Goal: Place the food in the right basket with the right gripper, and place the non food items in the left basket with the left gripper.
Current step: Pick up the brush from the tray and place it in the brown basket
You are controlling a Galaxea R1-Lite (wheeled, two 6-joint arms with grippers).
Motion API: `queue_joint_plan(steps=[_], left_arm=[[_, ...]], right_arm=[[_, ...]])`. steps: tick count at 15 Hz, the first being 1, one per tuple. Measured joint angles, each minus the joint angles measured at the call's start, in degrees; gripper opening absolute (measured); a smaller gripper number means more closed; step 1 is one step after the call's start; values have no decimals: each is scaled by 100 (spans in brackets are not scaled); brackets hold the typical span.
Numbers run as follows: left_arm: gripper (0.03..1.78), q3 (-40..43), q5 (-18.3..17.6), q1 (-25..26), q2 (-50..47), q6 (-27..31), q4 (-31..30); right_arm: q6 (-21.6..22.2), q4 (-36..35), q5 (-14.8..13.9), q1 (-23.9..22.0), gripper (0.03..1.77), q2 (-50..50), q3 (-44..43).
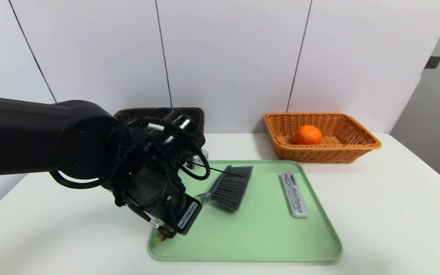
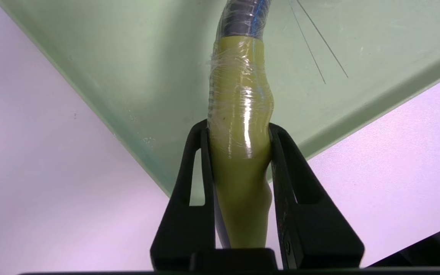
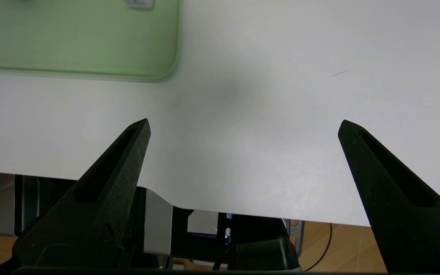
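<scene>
1. Head view: white table [image 1: 357, 198], white panelled wall [image 1: 227, 57] behind it with three dark seams, grey surface at far right.
2. One green tray [image 1: 266, 236] on the table. Two baskets behind it: dark one [image 1: 199, 114] on the left, partly hidden by my left arm [image 1: 21, 137]; orange one [image 1: 327, 154] on the right.
3. One orange fruit [image 1: 308, 135], inside the right basket.
4. Two non-food items seen on the tray side: one brush [image 1: 233, 187], grey bristles toward the tray's middle, yellow handle running under the left arm; one pale flat case [image 1: 294, 195], lying near the tray's right edge.
5. One silvery thing [image 1: 197, 159] by the tray's back edge, mostly behind the arm; can't tell what it is.
6. Left wrist view: left gripper [image 2: 239, 126] is over a tray corner, closed around the brush's yellow, film-wrapped handle, one finger on each side. I've got one item in the grip.
7. Right wrist view: right gripper [image 3: 245, 128] is idle, jaws wide, nothing between them, above the table near a tray corner. One end of the case shows on the tray. Tan floor and dark-and-grey hardware past the table edge.
</scene>
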Motion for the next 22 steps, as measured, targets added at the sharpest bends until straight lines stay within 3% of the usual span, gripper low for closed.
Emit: queue_joint_plan(steps=[22], left_arm=[[44, 20, 12, -278, -1955, -232, 190]], right_arm=[[9, -28, -37, 4, 170, -61, 0]])
